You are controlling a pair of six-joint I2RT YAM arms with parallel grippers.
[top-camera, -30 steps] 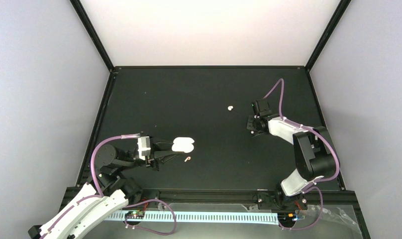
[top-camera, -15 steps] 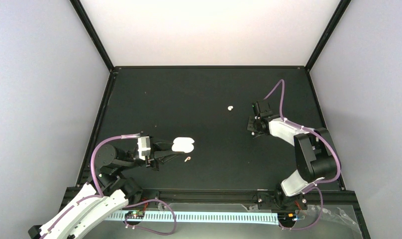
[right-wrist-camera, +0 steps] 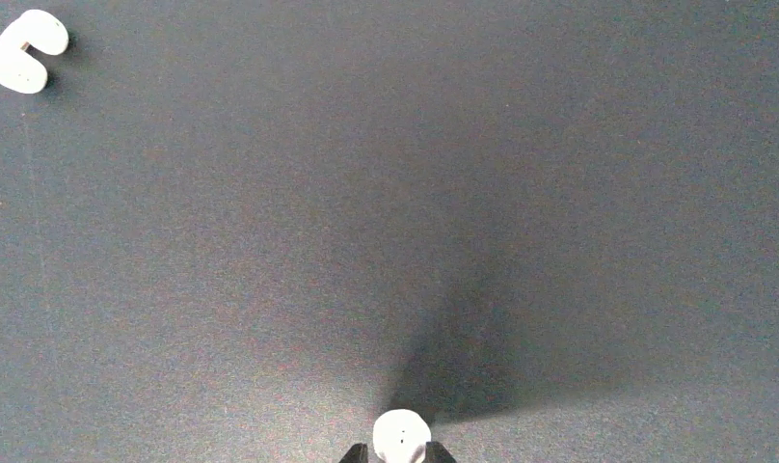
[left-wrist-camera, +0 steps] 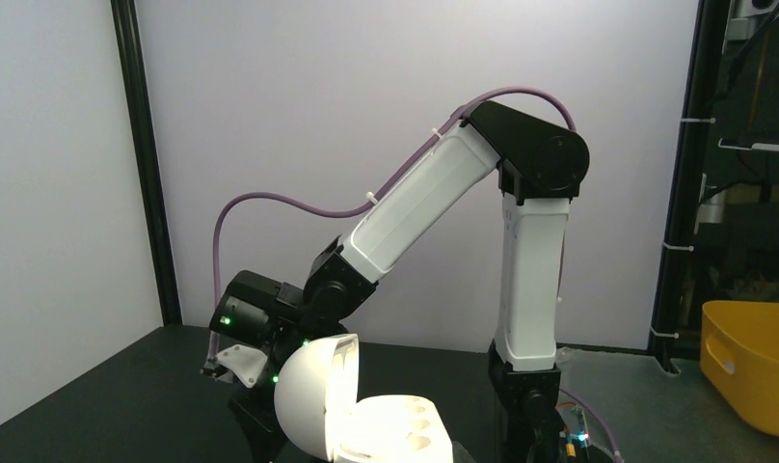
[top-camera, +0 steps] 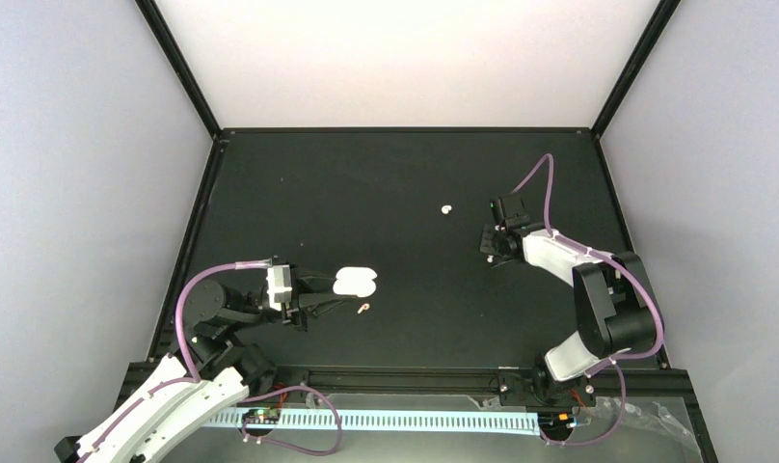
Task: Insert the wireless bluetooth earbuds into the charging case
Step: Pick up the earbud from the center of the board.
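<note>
The charging case (top-camera: 355,281) lies open at the left of the black table, and my left gripper (top-camera: 334,287) is shut on its near end. In the left wrist view the case (left-wrist-camera: 390,429) shows its lid raised and its empty sockets. One earbud (top-camera: 446,208) lies loose on the table to the left of my right gripper (top-camera: 489,249); it also shows in the right wrist view (right-wrist-camera: 23,64). A small pinkish earbud (top-camera: 364,309) lies just in front of the case. My right gripper (right-wrist-camera: 397,453) is shut on a white earbud (right-wrist-camera: 401,436), held low over the table.
The right arm (left-wrist-camera: 443,212) stands behind the case in the left wrist view. A yellow bin (left-wrist-camera: 752,362) sits off the table at the right. Black frame posts (top-camera: 178,68) and purple walls enclose the table.
My right gripper has barely moved with the earbud in it. The left arm and the case have not moved.
</note>
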